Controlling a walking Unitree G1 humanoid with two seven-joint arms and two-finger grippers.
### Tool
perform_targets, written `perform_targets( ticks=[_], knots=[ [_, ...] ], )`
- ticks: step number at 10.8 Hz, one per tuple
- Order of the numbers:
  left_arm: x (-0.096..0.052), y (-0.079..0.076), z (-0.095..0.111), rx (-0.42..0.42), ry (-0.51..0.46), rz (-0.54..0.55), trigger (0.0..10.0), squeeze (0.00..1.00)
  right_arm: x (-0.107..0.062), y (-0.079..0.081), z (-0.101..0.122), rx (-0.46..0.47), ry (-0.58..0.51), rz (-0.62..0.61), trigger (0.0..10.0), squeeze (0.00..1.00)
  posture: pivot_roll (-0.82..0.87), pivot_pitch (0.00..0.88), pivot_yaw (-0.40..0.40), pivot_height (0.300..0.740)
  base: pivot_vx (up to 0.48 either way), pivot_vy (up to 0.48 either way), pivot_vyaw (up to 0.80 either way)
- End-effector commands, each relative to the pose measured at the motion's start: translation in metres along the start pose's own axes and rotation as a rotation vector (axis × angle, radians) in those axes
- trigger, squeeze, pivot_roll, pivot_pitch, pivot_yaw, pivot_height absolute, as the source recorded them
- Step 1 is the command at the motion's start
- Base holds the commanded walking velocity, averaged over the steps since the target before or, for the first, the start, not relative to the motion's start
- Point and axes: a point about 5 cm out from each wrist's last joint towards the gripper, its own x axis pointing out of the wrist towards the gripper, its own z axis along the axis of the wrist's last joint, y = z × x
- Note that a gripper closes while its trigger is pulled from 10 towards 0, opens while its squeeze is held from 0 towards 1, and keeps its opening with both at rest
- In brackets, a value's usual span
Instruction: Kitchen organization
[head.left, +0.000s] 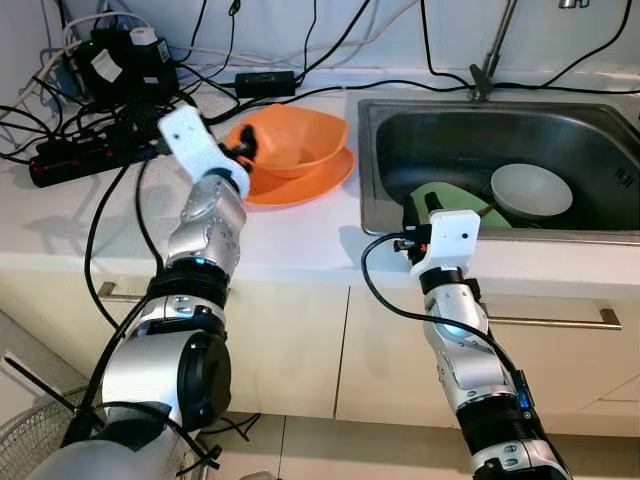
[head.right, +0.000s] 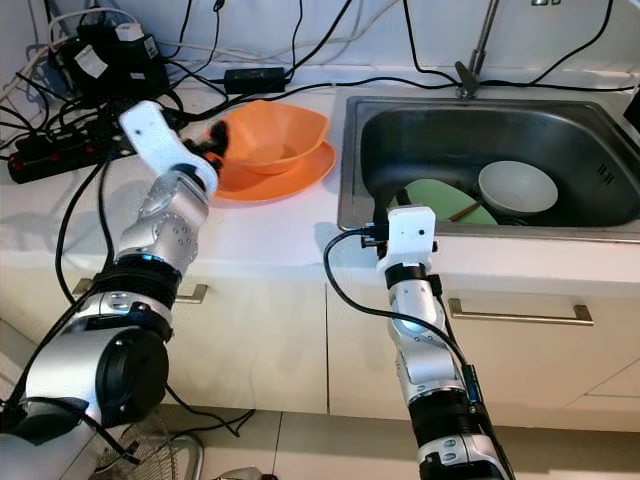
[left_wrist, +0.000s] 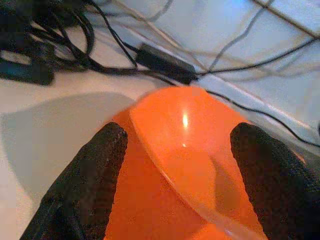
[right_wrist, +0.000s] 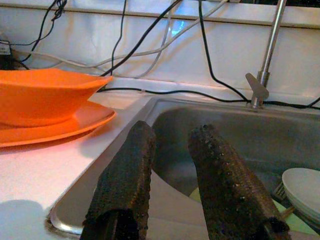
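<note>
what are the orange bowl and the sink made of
Orange bowl: likely plastic, glossy; the left wrist view shows a thin rim and a sharp light glint. Sink: brushed metal, probably stainless steel, grey with soft dull reflections.

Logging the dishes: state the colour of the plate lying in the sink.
Light green plate, beside the white bowl; clearest in the right eye view.

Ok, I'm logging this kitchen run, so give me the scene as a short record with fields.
counter: orange bowl resting on orange plate
sink: white bowl, green plate
left gripper: open, its fingers either side of the orange bowl's rim
right gripper: open, at the sink's front edge
</note>
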Motion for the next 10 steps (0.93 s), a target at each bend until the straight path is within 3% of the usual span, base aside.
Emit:
perform_targets(
  ticks=[1, 4, 10],
  knots=[
    [0.002, -0.009, 0.003, -0.001, 0.015, -0.042, 10.0, 0.0, 0.004, 0.003, 0.003, 0.001, -0.006, 0.016, 10.0, 0.0, 0.03, 0.0, 0.05, 0.74, 0.0, 0.0, 0.0],
    [0.002, -0.013, -0.006, 0.005, 0.074, 0.001, 10.0, 0.0, 0.002, 0.003, 0.001, 0.003, 0.0, 0.009, 10.0, 0.0, 0.03, 0.0, 0.054, 0.74, 0.0, 0.0, 0.0],
    [0.0, -0.054, -0.025, -0.083, 0.188, -0.024, 10.0, 0.0, 0.004, 0.008, 0.001, 0.02, 0.008, 0.002, 10.0, 0.0, 0.04, 0.0, 0.057, 0.74, 0.0, 0.0, 0.0]
  ],
)
